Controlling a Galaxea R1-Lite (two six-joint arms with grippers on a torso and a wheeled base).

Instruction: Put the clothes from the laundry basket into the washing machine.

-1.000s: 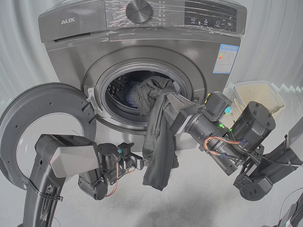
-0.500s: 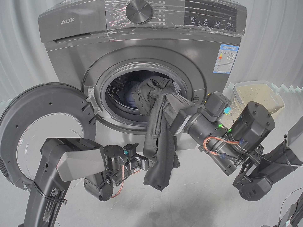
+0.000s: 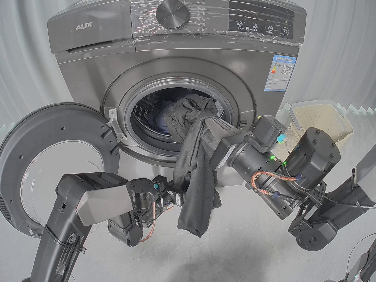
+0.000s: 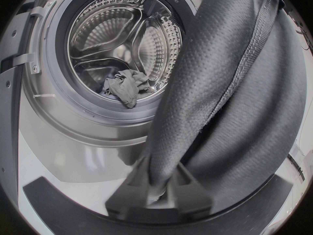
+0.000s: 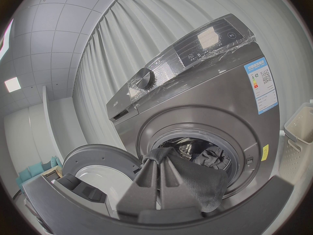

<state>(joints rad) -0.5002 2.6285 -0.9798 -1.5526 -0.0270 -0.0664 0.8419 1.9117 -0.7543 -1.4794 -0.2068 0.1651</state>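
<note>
A dark grey garment (image 3: 196,185) hangs from the washing machine's drum opening (image 3: 156,114) down toward the floor. My right gripper (image 3: 213,126) is shut on its upper part at the drum's rim, as the right wrist view also shows for that gripper (image 5: 159,170) and the garment (image 5: 202,183). Lower down, my left gripper (image 3: 179,192) is closing on the hanging edge of the garment (image 4: 228,98), the cloth between its fingers (image 4: 140,186). Other clothes (image 4: 127,87) lie inside the drum. The beige laundry basket (image 3: 321,118) stands to the right of the machine.
The round machine door (image 3: 58,138) is swung open to the left, just above my left arm. Bare grey floor (image 3: 243,247) lies in front of the machine. A curtain (image 3: 340,40) hangs behind it.
My left gripper has moved right and up to the hanging garment and is now closing on its edge. The right arm has hardly moved.
</note>
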